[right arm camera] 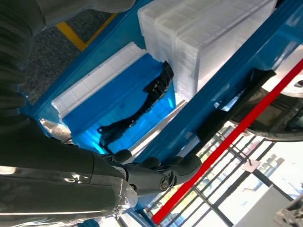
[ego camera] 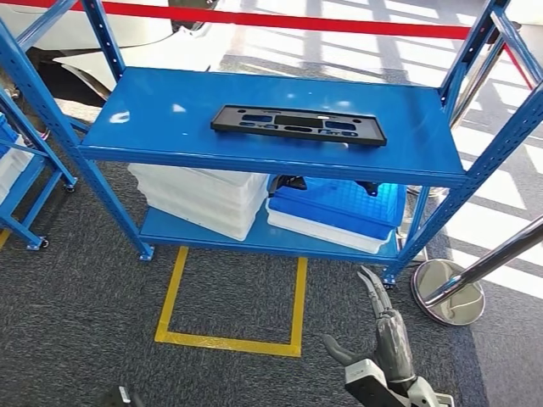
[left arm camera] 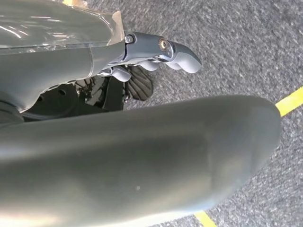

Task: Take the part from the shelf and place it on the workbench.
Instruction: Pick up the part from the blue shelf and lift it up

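Right hand (ego camera: pixel 384 326) low in the head view, in front of the shelf's right leg, fingers stretched forward and apart, thumb out to the side, holding nothing. In its wrist view the fingers (right arm camera: pixel 168 172) point toward the blue shelf edge. Left hand (left arm camera: pixel 157 52) hangs over grey carpet, fingers loosely extended, nothing in it.

Part (ego camera: pixel 299 125): flat black elongated plate with cut-outs, lying flat on the upper blue shelf (ego camera: pixel 160 119), right of centre. Long axis runs left-right, roughly parallel to the shelf's front edge, right end slightly nearer the front. Well apart from both hands.

Below, on the lower shelf: stack of white trays (ego camera: pixel 198 199) on the left, blue tray (ego camera: pixel 339 208) sitting on a white one on the right, with another black part (right arm camera: pixel 143 106) lying in it. Yellow taped rectangle (ego camera: pixel 231 339) on the carpet in front of the shelf. Chrome stanchion base (ego camera: pixel 448 292) with slanted pole just right of the right hand, near the shelf's right front leg. Red belt (ego camera: pixel 307 21) stretches behind the shelf.
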### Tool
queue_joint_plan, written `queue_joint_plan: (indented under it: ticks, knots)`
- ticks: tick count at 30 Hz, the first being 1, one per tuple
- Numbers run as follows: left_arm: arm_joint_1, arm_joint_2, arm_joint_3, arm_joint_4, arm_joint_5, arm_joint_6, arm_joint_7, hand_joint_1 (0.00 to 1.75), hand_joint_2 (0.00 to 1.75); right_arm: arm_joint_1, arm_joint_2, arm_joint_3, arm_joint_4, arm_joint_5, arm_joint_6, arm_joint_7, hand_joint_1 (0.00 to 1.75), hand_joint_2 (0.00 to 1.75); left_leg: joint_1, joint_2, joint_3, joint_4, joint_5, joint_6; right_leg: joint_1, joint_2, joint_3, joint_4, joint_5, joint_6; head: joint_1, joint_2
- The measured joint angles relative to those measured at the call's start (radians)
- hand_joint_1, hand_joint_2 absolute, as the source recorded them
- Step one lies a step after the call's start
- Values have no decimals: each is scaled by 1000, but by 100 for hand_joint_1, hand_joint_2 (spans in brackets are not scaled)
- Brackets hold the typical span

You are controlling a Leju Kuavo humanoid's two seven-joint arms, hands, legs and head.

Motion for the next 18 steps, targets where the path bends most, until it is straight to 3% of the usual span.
queue_joint_plan:
  ticks: [2, 3, 4, 5, 7, 8, 9, 10, 12, 14, 15, 18]
  knots:
    - [0, -1, -4, 0, 0, -1, 0, 0, 0, 0, -3, 1, -6, 3, -2, 0, 0, 175, 3, 0, 4, -1, -2, -1, -3, 0, -70, 124, -52, 8, 1, 0]
    - [0, -2, -6, 0, 0, -2, 0, 0, 0, 1, -5, 2, -9, 3, -3, 0, 0, 175, 5, 0, 6, 0, -5, -4, -5, 0, -102, 171, -64, 12, 1, 0]
    - [1, -2, -8, 0, 0, -3, 1, 0, 0, 1, -6, 2, -13, 5, -3, -1, 0, 175, 7, -1, 10, 0, -9, -8, -7, -1, -119, 187, -57, 15, 1, 0]
    - [1, -3, -10, 0, 0, -4, 1, 0, 0, 0, -8, 3, -18, 7, -3, -2, 0, 175, 10, -2, 17, 0, -14, -13, -9, -1, -117, 163, -29, 17, 1, 0]
    - [1, -5, -13, 0, 0, -7, 4, 0, 0, -7, -10, 4, -29, 13, 0, -4, 0, 175, 17, -3, 37, -1, -28, -27, -12, -1, -76, 44, 55, 22, 1, 0]
    - [-1, -5, -15, 0, 0, -8, 5, 0, 0, -13, -11, 6, -32, 16, 2, -5, 0, 175, 19, -3, 44, -1, -34, -34, -10, -1, -58, -12, 76, 21, 2, 0]
    - [-2, -6, -16, 0, -1, -9, 7, 0, 0, -19, -12, 8, -34, 19, 5, -5, 0, 175, 20, -3, 47, -2, -39, -42, -7, -2, -49, -44, 88, 15, 3, 0]
    - [-4, -6, -17, 0, -2, -10, 8, 0, 0, -24, -13, 11, -35, 21, 7, -5, 0, 175, 19, -3, 49, -3, -42, -49, -4, -3, -48, -52, 81, 4, 3, 0]
    - [-6, -7, -18, 1, -3, -12, 9, 0, 0, -34, -15, 16, -37, 25, 11, -5, 0, 175, 19, -1, 53, -6, -44, -61, -1, -3, -45, -56, 79, -22, 2, 0]
    - [-9, -7, -20, 1, -3, -13, 10, 0, 0, -52, -16, 24, -39, 32, 15, -4, 0, 175, 20, -1, 39, 33, -45, -67, -2, -3, -28, -65, 74, -37, 0, 0]
    - [-11, -7, -22, 1, -3, -14, 10, 0, 0, -63, -17, 28, -39, 35, 17, -4, 0, 175, 20, -1, 12, 82, -54, -68, -2, -2, -18, -70, 71, -44, -1, 0]
    - [-13, -7, -27, 1, -3, -14, 12, 0, 0, -85, -17, 39, -36, 40, 22, 0, 0, 175, 13, -1, -110, 254, -109, -64, 7, -1, 5, -73, 51, -61, -2, 0]
